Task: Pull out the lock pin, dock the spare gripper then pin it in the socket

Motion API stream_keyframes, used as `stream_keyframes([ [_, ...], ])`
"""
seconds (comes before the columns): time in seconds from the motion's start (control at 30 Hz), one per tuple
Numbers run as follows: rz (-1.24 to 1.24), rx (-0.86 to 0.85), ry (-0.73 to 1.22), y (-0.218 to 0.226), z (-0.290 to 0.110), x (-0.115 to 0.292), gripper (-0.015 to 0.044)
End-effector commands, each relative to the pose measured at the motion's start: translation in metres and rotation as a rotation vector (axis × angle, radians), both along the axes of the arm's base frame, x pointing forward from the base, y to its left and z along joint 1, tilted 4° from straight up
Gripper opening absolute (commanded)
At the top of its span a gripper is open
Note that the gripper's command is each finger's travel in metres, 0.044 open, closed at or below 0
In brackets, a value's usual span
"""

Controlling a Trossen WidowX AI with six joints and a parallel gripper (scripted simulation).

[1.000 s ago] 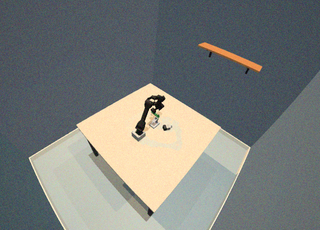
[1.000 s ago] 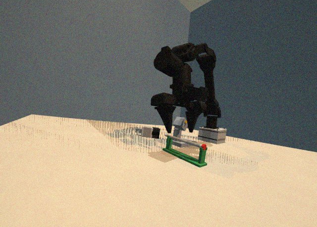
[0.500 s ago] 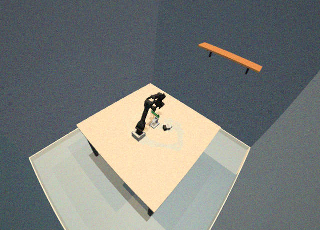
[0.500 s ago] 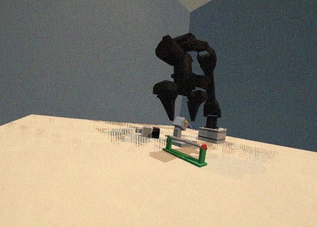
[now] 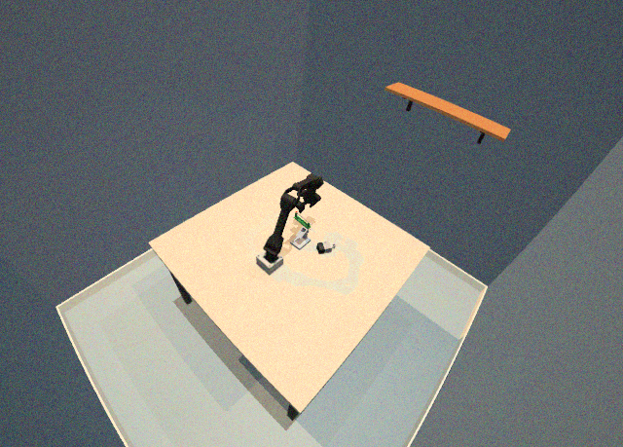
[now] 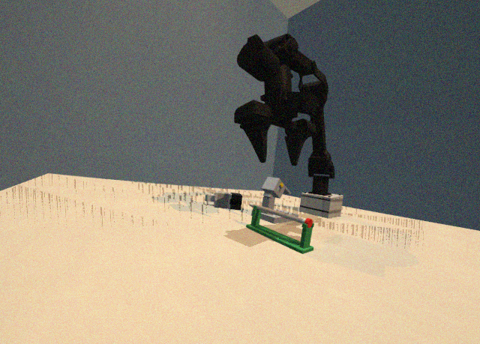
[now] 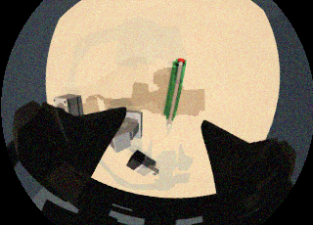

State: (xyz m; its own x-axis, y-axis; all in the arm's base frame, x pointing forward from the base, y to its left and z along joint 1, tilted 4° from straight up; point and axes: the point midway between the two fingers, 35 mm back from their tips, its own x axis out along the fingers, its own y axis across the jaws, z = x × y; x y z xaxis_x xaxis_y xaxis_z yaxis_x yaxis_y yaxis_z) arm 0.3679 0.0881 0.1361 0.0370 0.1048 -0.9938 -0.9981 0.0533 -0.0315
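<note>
2 fingers [image 6: 257, 141] spread, 1 pin [image 6: 282, 213], perhaps racked

We see a green cradle [image 6: 280, 236], a grey pin [image 6: 280, 213] with a red head, a black claw [image 6: 277, 147], and a beige tabletop [image 6: 116, 278].
</note>
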Motion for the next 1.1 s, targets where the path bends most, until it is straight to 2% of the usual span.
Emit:
stream_keyframes([
  [0.0,-0.002,0.002,-0.010,0.000,0.024,-0.002,0.0440],
  [0.1,-0.002,0.002,-0.010,0.000,0.033,-0.004,0.0440],
  [0.2,-0.072,0.002,-0.030,-0.008,0.025,0.000,0.0440],
  [0.47,-0.957,0.074,-0.236,-0.111,0.010,0.002,0.0440],
  [0.77,-1.949,0.328,-0.487,-0.219,-0.010,-0.048,0.0440],
  [0.9,-2.018,0.355,-0.509,-0.231,-0.013,-0.063,0.0440],
  [1.07,-2.018,0.355,-0.509,-0.231,-0.013,-0.063,0.0440],
])
